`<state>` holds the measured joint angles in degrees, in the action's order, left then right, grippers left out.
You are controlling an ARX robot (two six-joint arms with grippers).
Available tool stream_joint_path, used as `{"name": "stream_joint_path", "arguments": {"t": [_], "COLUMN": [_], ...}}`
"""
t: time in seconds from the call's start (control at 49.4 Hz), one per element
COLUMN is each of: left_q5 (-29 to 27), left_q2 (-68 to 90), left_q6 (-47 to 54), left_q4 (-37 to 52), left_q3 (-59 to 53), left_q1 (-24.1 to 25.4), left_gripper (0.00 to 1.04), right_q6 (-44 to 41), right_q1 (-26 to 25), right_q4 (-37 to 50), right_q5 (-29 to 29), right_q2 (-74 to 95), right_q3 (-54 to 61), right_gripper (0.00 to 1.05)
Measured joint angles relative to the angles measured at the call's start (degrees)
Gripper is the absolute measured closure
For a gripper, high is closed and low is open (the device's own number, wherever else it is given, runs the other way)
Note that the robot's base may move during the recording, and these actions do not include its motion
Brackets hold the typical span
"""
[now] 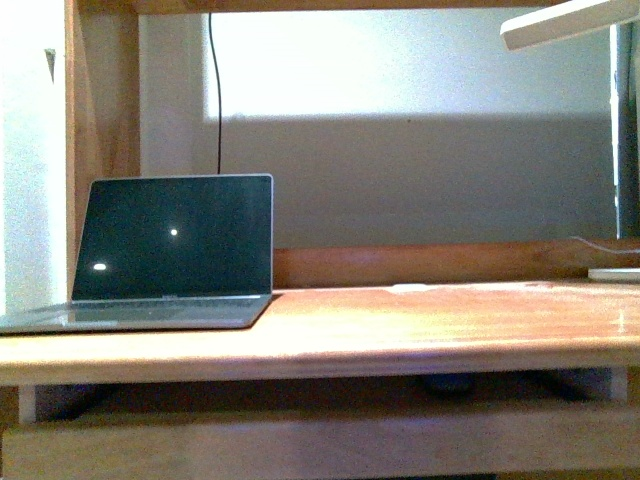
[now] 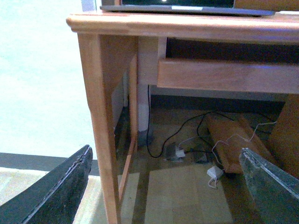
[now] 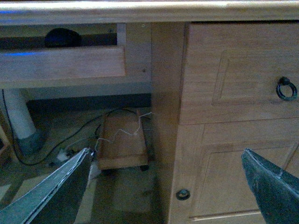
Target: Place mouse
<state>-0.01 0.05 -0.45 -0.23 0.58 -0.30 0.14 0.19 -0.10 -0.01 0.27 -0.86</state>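
Right now the big wooden bench [image 1: 400,330] is filling most of the front view, and no arm is showing there. An open laptop [image 1: 175,240] with a dark screen is sitting on the left part of the bench top. Under the top, a pull-out shelf [image 3: 60,65] is sticking out a little. The mouse [image 3: 62,37] is lying on that shelf, tucked in the shadow between the shelf and the bench top.

I am guessing the mouse is light and hard, not squashy. Its round, smooth back is likely making it slippery, so pinching it from the top could make it pop out. Holding it low on its two long sides looks like the best way. The gap it is lying in looks low, so reaching in flat looks wise.

Both arms are hanging low in front of the bench. The right gripper [image 3: 166,151] is spread wide, holding nothing, and is well apart from the mouse. The left gripper [image 2: 164,154] is spread wide and bare too, and it is pointing under the bench toward the wires [image 2: 187,135] on the floor.
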Motion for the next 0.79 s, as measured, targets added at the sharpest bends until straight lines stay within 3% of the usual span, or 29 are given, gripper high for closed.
{"name": "stream_joint_path", "arguments": {"t": [0.263, 0.365, 0.446, 0.628, 0.79], "left_q5": [0.02, -5.88, -7.08, -2.93, 1.86], "left_q2": [0.0, 5.55, 9.46, 20.63, 36.48], "left_q6": [0.0, -6.86, -9.38, -5.14, 10.19], "left_q4": [0.0, -8.76, -8.96, -0.87, 14.84], "left_q3": [0.0, 3.08, 3.19, 5.27, 9.2], "left_q1": [0.0, -2.75, -5.22, -4.31, -0.37], "left_gripper": [0.08, 0.08, 0.08, 0.08, 0.08], "right_q6": [0.02, 0.0, 0.0, 0.02, 0.02], "right_q1": [0.0, 0.0, 0.0, 0.0, 0.0], "right_q4": [0.02, 0.02, 0.0, 0.0, 0.0], "right_q5": [0.0, 0.0, -0.02, -0.02, -0.02], "right_q2": [0.0, 0.0, 0.0, 0.0, 0.0], "right_q3": [0.0, 0.0, 0.0, 0.0, 0.0], "right_gripper": [0.07, 0.07, 0.07, 0.07, 0.07]}}
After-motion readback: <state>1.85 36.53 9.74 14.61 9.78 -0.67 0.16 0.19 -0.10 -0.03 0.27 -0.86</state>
